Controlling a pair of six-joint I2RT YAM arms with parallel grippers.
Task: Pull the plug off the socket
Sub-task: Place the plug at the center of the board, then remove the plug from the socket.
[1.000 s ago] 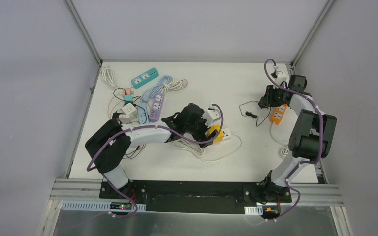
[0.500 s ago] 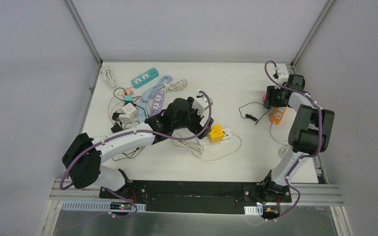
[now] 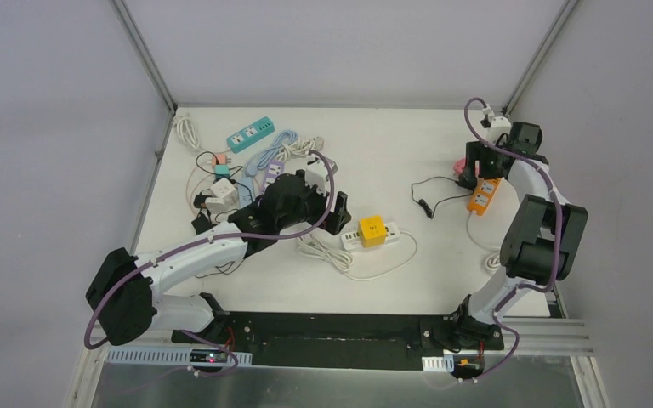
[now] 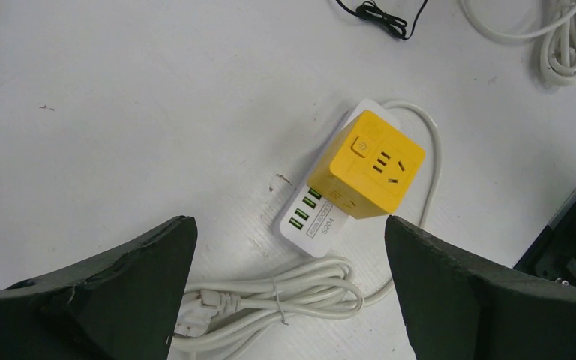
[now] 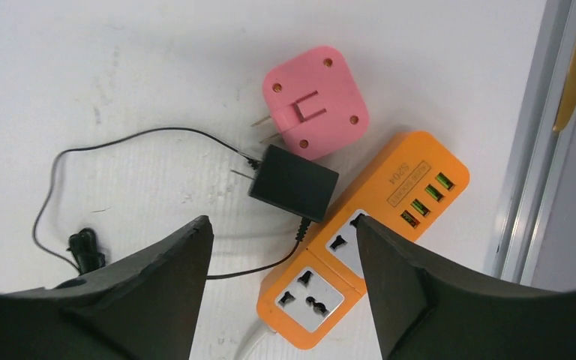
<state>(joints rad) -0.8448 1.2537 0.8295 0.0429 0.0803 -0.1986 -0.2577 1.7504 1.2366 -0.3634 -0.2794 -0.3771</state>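
Observation:
The black plug (image 5: 294, 182) lies flat on the table with its two pins bare, beside the orange socket strip (image 5: 367, 232) and touching its edge. Its thin black cord (image 5: 120, 142) loops off to the left. My right gripper (image 5: 281, 221) hangs open above them with nothing between its fingers; in the top view it (image 3: 479, 161) is at the far right over the orange strip (image 3: 481, 197). My left gripper (image 4: 289, 221) is open and empty above a yellow cube adapter (image 4: 367, 165) that sits on a white USB strip (image 4: 311, 221).
A pink adapter (image 5: 316, 103) lies with its prongs pointing left just behind the black plug. A coiled white cord (image 4: 285, 296) lies by the white strip. A teal strip (image 3: 250, 134), a purple strip (image 3: 272, 183) and tangled cords crowd the back left. The table's metal rail (image 5: 532, 150) runs close on the right.
My right gripper has opened and drawn back a little, leaving the black plug on the table. The left arm has swung left and back, away from the yellow cube.

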